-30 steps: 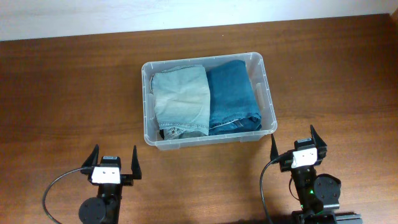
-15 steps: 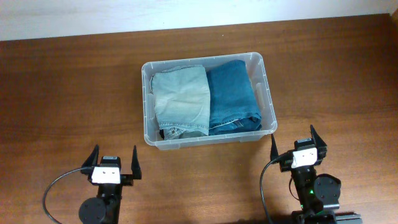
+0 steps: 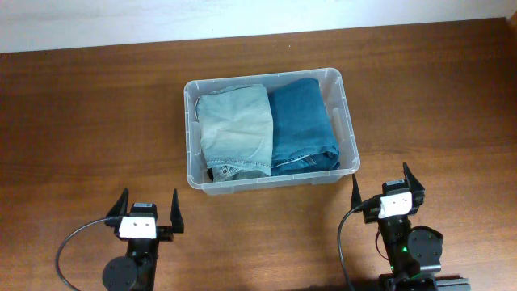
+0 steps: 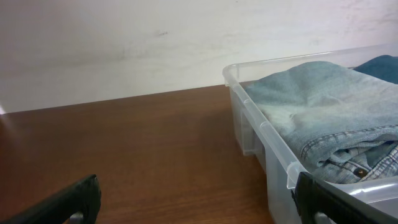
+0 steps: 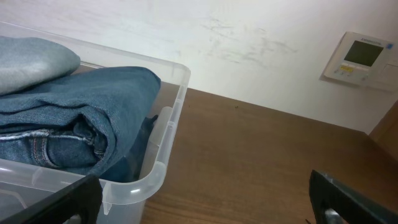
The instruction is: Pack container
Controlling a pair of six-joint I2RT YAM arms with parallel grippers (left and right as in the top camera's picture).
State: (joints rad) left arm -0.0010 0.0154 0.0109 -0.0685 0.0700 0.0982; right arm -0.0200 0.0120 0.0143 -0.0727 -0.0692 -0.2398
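The clear plastic container (image 3: 346, 121) stands at the table's middle. It holds folded light blue jeans (image 3: 234, 129) on its left and folded dark blue jeans (image 3: 301, 121) on its right. My left gripper (image 3: 150, 206) is open and empty near the front edge, left of the container. My right gripper (image 3: 383, 186) is open and empty near the front edge, just right of the container's front corner. The left wrist view shows the container's left rim (image 4: 261, 127) and light jeans (image 4: 317, 102). The right wrist view shows its right corner (image 5: 155, 177) and dark jeans (image 5: 81, 112).
The brown wooden table (image 3: 89, 121) reaches back to a white wall (image 3: 161, 16). A wall thermostat (image 5: 360, 59) shows in the right wrist view. Black cables (image 3: 69, 246) run by each arm's base.
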